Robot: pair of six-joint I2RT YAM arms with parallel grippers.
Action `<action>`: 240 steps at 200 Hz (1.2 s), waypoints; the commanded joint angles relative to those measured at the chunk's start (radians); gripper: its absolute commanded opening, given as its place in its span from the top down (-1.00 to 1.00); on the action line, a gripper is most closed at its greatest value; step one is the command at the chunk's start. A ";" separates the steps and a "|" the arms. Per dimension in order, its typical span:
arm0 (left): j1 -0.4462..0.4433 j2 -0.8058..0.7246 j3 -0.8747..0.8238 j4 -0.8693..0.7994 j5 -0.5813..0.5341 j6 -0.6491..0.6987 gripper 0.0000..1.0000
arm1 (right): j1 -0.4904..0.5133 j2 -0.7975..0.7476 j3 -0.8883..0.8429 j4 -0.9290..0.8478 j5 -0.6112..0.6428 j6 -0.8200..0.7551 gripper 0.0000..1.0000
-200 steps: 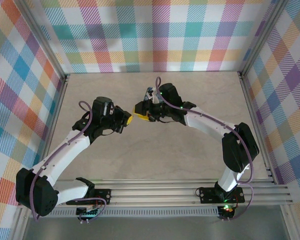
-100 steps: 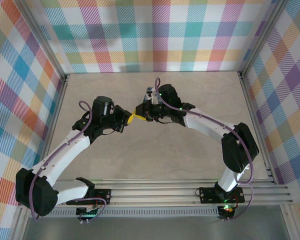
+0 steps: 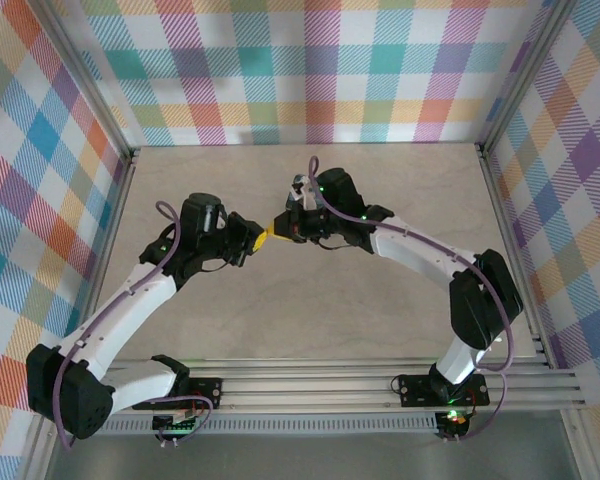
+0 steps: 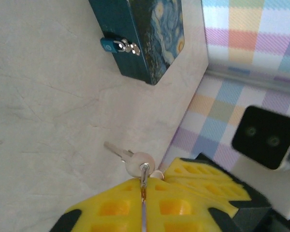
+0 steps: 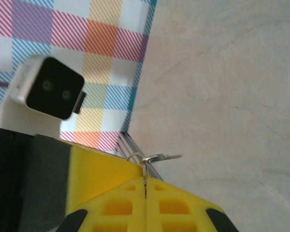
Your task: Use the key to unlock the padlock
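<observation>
- Container first: there's just one, a dark teal box [image 4: 150, 34] with a swirly night-sky print on top. It sits on the surface [image 4: 48, 121], out past the hands toward the back wall [image 3: 310, 70].
- Can't see inside the box from any angle, so no idea what's in it.
- The padlock [image 4: 117, 46] hangs on the box's dark side face: small blue body, silvery shackle. Nothing is touching it.
- The key [image 4: 121, 152] is well apart from the padlock, up off the surface where the two hands meet, with its blade sticking out over the bare surface.
- The left hand [image 4: 143, 186] has its yellow fingers pressed together, with the key ring [image 4: 144, 170] pinched right in the seam.
- The right hand [image 5: 145, 182] looks the same in its own camera: fingers together, thin wire loop coming out of the seam, key seen edge-on just past it.
- So both hands seem clamped on the same ring, tips touching or very nearly.
- From above, the left hand [image 3: 252, 238] and right hand [image 3: 280, 224] meet nose to nose around mid-surface, arms bowed in from each side.
- In that top view the right arm's wrist covers a good part of the box, so only a sliver of it peeks out.
- Other bits: each wrist view catches the other arm's black camera block [image 4: 264, 137] against the plaid wall.
</observation>
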 commanded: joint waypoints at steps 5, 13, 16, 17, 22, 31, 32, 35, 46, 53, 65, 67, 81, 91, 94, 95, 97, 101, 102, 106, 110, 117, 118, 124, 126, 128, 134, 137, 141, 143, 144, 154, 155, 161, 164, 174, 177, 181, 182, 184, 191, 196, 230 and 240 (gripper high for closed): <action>0.058 -0.007 0.099 -0.148 0.076 0.224 0.63 | -0.020 -0.056 0.111 -0.246 0.017 -0.232 1.00; 0.077 -0.002 0.115 -0.168 0.104 0.280 0.55 | -0.033 -0.061 0.136 -0.309 0.019 -0.280 1.00; 0.084 0.000 0.121 -0.174 0.115 0.299 0.53 | -0.037 -0.061 0.146 -0.327 0.019 -0.295 1.00; 0.087 0.002 0.122 -0.176 0.118 0.306 0.52 | -0.040 -0.061 0.149 -0.334 0.019 -0.302 1.00; 0.099 0.005 0.130 -0.185 0.134 0.336 0.49 | -0.048 -0.062 0.164 -0.366 0.019 -0.329 1.00; 0.117 0.010 0.140 -0.194 0.160 0.386 0.44 | -0.063 -0.065 0.187 -0.415 0.018 -0.370 1.00; 0.118 0.011 0.142 -0.195 0.161 0.392 0.43 | -0.065 -0.065 0.189 -0.420 0.016 -0.373 1.00; 0.122 0.011 0.146 -0.194 0.167 0.409 0.42 | -0.069 -0.065 0.196 -0.434 0.014 -0.385 1.00; 0.133 0.007 0.154 -0.192 0.175 0.472 0.37 | -0.085 -0.069 0.215 -0.473 0.002 -0.427 1.00; 0.135 0.002 0.158 -0.182 0.175 0.511 0.33 | -0.094 -0.071 0.226 -0.492 -0.014 -0.454 1.00; 0.135 -0.014 0.155 -0.146 0.184 0.578 0.26 | -0.104 -0.073 0.249 -0.528 -0.043 -0.503 1.00; 0.135 -0.018 0.153 -0.136 0.188 0.590 0.24 | -0.104 -0.072 0.254 -0.535 -0.047 -0.513 1.00; 0.135 -0.048 0.131 -0.044 0.238 0.656 0.13 | -0.105 -0.071 0.287 -0.587 -0.075 -0.588 1.00; 0.135 -0.071 0.103 0.043 0.273 0.691 0.09 | -0.105 -0.069 0.309 -0.624 -0.098 -0.637 1.00; 0.135 -0.079 0.094 0.072 0.285 0.702 0.08 | -0.105 -0.068 0.315 -0.633 -0.106 -0.652 1.00; 0.135 -0.081 0.091 0.083 0.289 0.705 0.08 | -0.105 -0.068 0.317 -0.637 -0.108 -0.658 1.00; 0.135 -0.087 0.083 0.095 0.296 0.711 0.07 | -0.106 -0.068 0.321 -0.644 -0.114 -0.666 1.00; 0.135 -0.099 0.070 0.150 0.306 0.721 0.06 | -0.105 -0.066 0.328 -0.658 -0.126 -0.685 1.00; 0.135 -0.102 0.066 0.160 0.307 0.724 0.06 | -0.105 -0.066 0.331 -0.660 -0.129 -0.690 1.00; 0.135 -0.114 0.054 0.195 0.314 0.737 0.05 | -0.105 -0.065 0.339 -0.674 -0.139 -0.707 1.00; 0.135 -0.123 0.041 0.223 0.322 0.750 0.04 | -0.105 -0.064 0.349 -0.687 -0.149 -0.724 1.00; 0.135 -0.139 0.022 0.272 0.342 0.775 0.02 | -0.105 -0.060 0.364 -0.712 -0.164 -0.752 1.00; 0.134 -0.141 0.020 0.278 0.345 0.780 0.02 | -0.104 -0.060 0.366 -0.716 -0.167 -0.755 1.00; 0.134 -0.148 0.010 0.310 0.368 0.805 0.00 | -0.105 -0.056 0.379 -0.738 -0.179 -0.777 1.00; 0.134 -0.151 0.007 0.319 0.375 0.813 -0.01 | -0.105 -0.056 0.382 -0.745 -0.183 -0.784 1.00; 0.133 -0.153 0.005 0.327 0.386 0.818 -0.01 | -0.105 -0.056 0.387 -0.752 -0.185 -0.791 1.00; 0.131 -0.153 0.000 0.349 0.420 0.838 -0.03 | -0.105 -0.054 0.397 -0.771 -0.195 -0.810 1.00; 0.130 -0.151 -0.002 0.361 0.437 0.845 -0.04 | -0.105 -0.055 0.400 -0.777 -0.197 -0.819 1.00; 0.128 -0.149 -0.002 0.376 0.463 0.851 -0.07 | -0.104 -0.054 0.404 -0.783 -0.202 -0.826 1.00; 0.128 -0.146 -0.003 0.387 0.478 0.853 -0.08 | -0.105 -0.055 0.406 -0.788 -0.204 -0.829 1.00; 0.127 -0.145 -0.004 0.393 0.485 0.853 -0.09 | -0.105 -0.055 0.406 -0.788 -0.204 -0.831 1.00; 0.118 -0.135 -0.010 0.442 0.537 0.848 -0.14 | -0.105 -0.057 0.409 -0.797 -0.217 -0.846 1.00; 0.117 -0.133 -0.011 0.445 0.540 0.847 -0.14 | -0.105 -0.057 0.409 -0.797 -0.221 -0.847 1.00; 0.106 -0.126 -0.011 0.454 0.552 0.845 -0.14 | -0.105 -0.057 0.410 -0.798 -0.230 -0.851 1.00; 0.100 -0.121 -0.010 0.455 0.558 0.847 -0.15 | -0.105 -0.058 0.410 -0.798 -0.232 -0.852 1.00; 0.081 -0.102 0.003 0.447 0.578 0.861 -0.14 | -0.105 -0.058 0.410 -0.792 -0.254 -0.852 1.00; 0.076 -0.095 0.006 0.438 0.583 0.869 -0.14 | -0.105 -0.058 0.410 -0.789 -0.258 -0.849 1.00; 0.069 -0.085 0.015 0.425 0.593 0.878 -0.14 | -0.104 -0.060 0.409 -0.786 -0.262 -0.847 1.00; 0.068 -0.083 0.017 0.422 0.595 0.881 -0.14 | -0.104 -0.060 0.409 -0.785 -0.263 -0.846 1.00; 0.064 -0.077 0.022 0.413 0.600 0.885 -0.13 | -0.105 -0.060 0.409 -0.783 -0.265 -0.845 1.00; 0.054 -0.061 0.040 0.385 0.614 0.903 -0.11 | -0.105 -0.060 0.406 -0.776 -0.271 -0.839 1.00; 0.048 -0.046 0.052 0.365 0.622 0.917 -0.10 | -0.105 -0.060 0.404 -0.771 -0.273 -0.833 1.00; 0.031 0.003 0.081 0.270 0.651 0.999 0.03 | -0.105 -0.062 0.390 -0.719 -0.299 -0.799 1.00; 0.030 0.006 0.077 0.273 0.659 0.999 0.05 | -0.105 -0.057 0.393 -0.712 -0.310 -0.789 1.00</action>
